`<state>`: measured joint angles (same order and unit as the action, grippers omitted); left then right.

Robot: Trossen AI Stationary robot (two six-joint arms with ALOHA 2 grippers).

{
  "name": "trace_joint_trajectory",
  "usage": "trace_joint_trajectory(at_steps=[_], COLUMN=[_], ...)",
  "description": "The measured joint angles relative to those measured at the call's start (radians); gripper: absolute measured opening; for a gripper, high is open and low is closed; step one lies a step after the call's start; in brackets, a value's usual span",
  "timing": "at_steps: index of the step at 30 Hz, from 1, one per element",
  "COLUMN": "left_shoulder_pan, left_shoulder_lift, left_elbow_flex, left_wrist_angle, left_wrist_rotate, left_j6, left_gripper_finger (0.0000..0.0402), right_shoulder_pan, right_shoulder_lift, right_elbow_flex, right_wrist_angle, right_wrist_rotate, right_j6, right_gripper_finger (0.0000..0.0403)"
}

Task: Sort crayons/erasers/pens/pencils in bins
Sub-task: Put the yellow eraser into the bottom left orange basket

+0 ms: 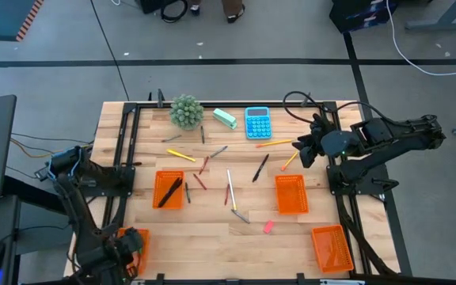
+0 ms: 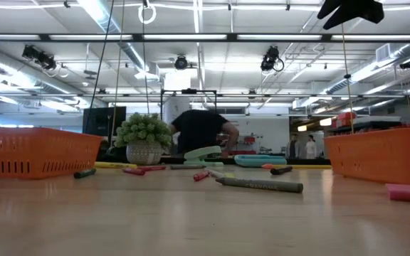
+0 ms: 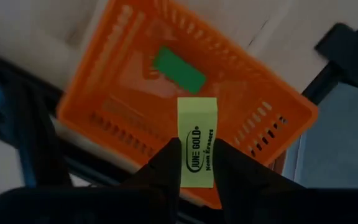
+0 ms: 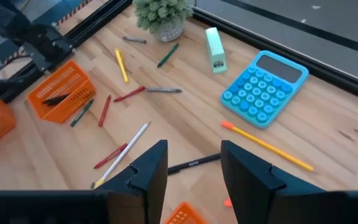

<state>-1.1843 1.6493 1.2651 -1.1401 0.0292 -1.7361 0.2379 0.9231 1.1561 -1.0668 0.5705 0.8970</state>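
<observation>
My left gripper (image 3: 197,157) hangs over the table's near-left corner (image 1: 129,247), shut on a yellow-green eraser (image 3: 197,134). Right below it stands an orange bin (image 3: 104,81) with a green eraser (image 3: 179,70) lying inside. My right gripper (image 4: 194,171) stands open high above the table's right side (image 1: 303,150), over a black pen (image 4: 194,163). Another bin (image 1: 169,190) holds black pens. Two more bins (image 1: 291,194) (image 1: 331,248) stand to the right. Crayons (image 1: 200,182), pencils (image 1: 182,155) and pens (image 1: 260,168) lie loose on the middle of the table. A pink eraser (image 1: 268,226) lies near the front. My left gripper pinches the yellow-green eraser by its two long sides (image 3: 197,174) between the two fingers, at the end nearest the wrist. The fingers come from above and point down. The plain end sticks out past the fingertips, lifted clear above the bin.
A small potted plant (image 1: 186,111), a mint-green stapler (image 1: 225,118) and a blue calculator (image 1: 258,123) stand along the far edge. A long orange pencil (image 4: 266,146) lies beside the calculator. Black frame rails run along both table sides. A person (image 2: 201,131) shows behind the table.
</observation>
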Motion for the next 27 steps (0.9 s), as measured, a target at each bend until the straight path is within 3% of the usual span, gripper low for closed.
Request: trace_joint_trajectory(at_steps=[11,27], left_shoulder_pan=[0.008,0.035], left_shoulder_lift=[0.001,0.0], left_elbow_flex=[-0.134,-0.245], left_wrist_angle=[0.142,0.279], left_wrist_rotate=[-0.028,-0.016], left_j6=[-0.216,-0.188], left_gripper_finger=[0.0102,0.0114], right_shoulder_pan=[0.0,0.0], right_shoulder_lift=[0.0,0.0], right_elbow_flex=[0.0,0.0], right_wrist_angle=[0.0,0.0], right_wrist_rotate=[0.043,0.041], right_j6=[0.093,0.155], right_gripper_finger=[0.0154,0.0154])
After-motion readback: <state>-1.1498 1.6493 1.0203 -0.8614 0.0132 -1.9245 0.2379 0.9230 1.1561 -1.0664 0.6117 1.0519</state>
